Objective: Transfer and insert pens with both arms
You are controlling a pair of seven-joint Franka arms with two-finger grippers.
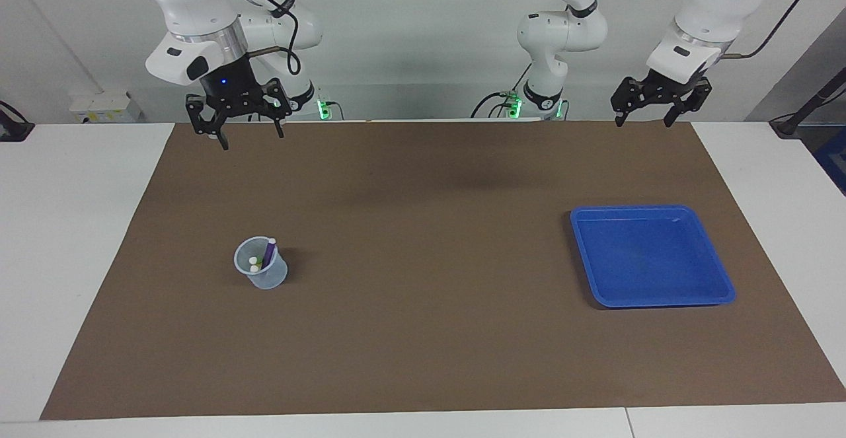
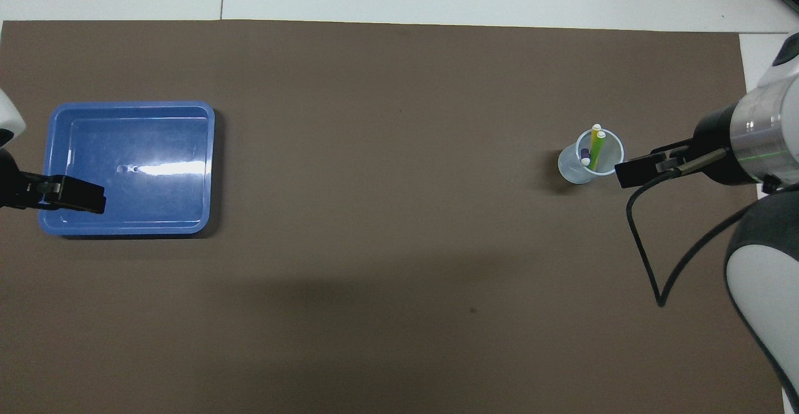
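pens [image 2: 593, 148]: yellow, green, purple, whitish ends up; standing tilted together in clear cup [image 1: 262, 271]; cup upright toward right arm's end of surface

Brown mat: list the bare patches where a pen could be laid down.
The brown mat lies bare between the cup holding the pens and the blue tray, whose floor is bare too. Only the cup is crowded. Both hands hang open, raised.

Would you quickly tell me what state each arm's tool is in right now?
Left tool: open, holding nothing, raised over the blue tray.
Right tool: open, holding nothing, raised over the mat on the cup's side.
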